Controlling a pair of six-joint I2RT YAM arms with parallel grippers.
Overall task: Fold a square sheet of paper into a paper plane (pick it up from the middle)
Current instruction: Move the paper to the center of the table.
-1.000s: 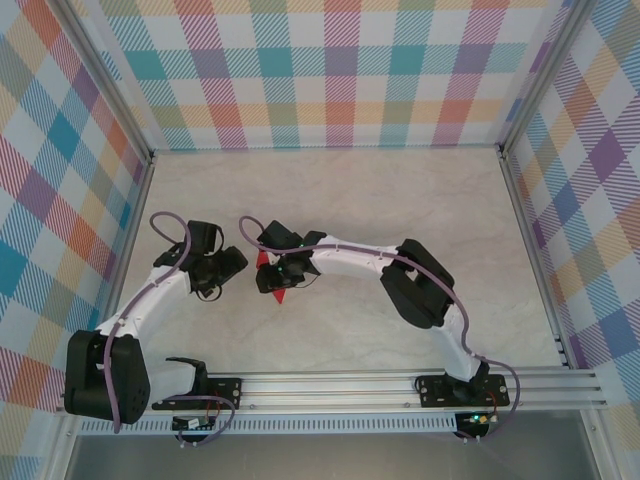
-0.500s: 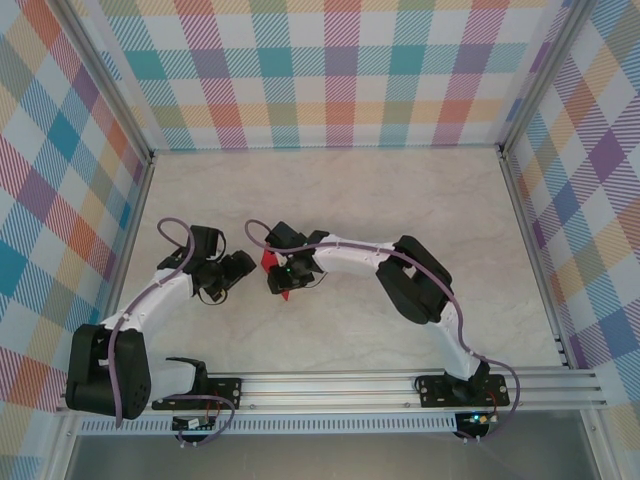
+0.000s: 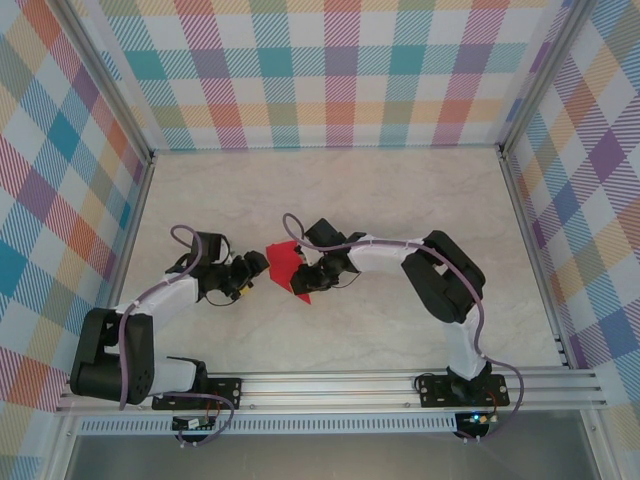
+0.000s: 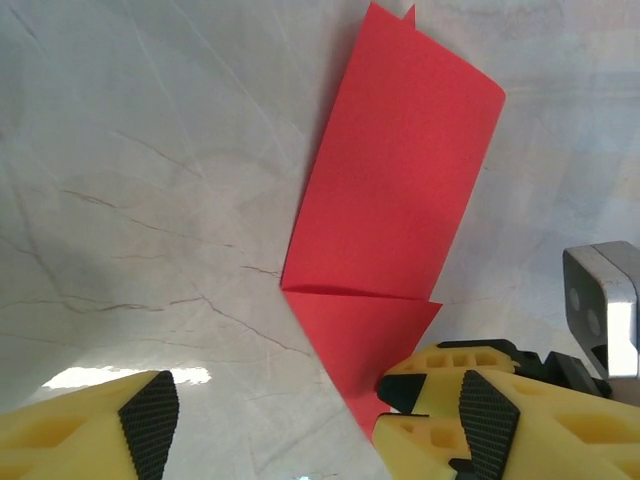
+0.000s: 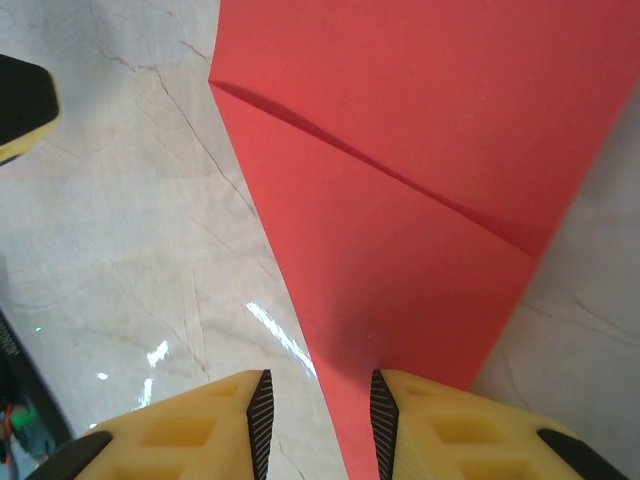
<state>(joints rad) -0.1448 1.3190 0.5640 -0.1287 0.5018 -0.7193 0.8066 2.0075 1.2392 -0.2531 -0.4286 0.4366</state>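
Note:
The folded red paper (image 3: 284, 260) lies on the marble table between the two grippers, a long flap with a creased triangular point; no yellow side shows. In the left wrist view the paper (image 4: 395, 200) stretches away from my left gripper (image 4: 320, 430), which is wide open, with the point reaching down between its pads. My right gripper (image 5: 318, 420) straddles the pointed end of the paper (image 5: 420, 180); its pads stand a narrow gap apart, the paper's edge running beside the right pad (image 5: 381, 420) and bare table showing by the left one. From above, the left gripper (image 3: 252, 268) and right gripper (image 3: 306, 283) flank the paper.
The marble table (image 3: 400, 200) is walled by checked panels on three sides, with an aluminium rail (image 3: 400, 385) along the near edge. The right arm's fingers and its grey camera (image 4: 603, 305) crowd the left gripper's right finger (image 4: 487, 420).
Both grippers have shifted right across the table. More of the red paper now shows between them, and the left gripper has come closer to it.

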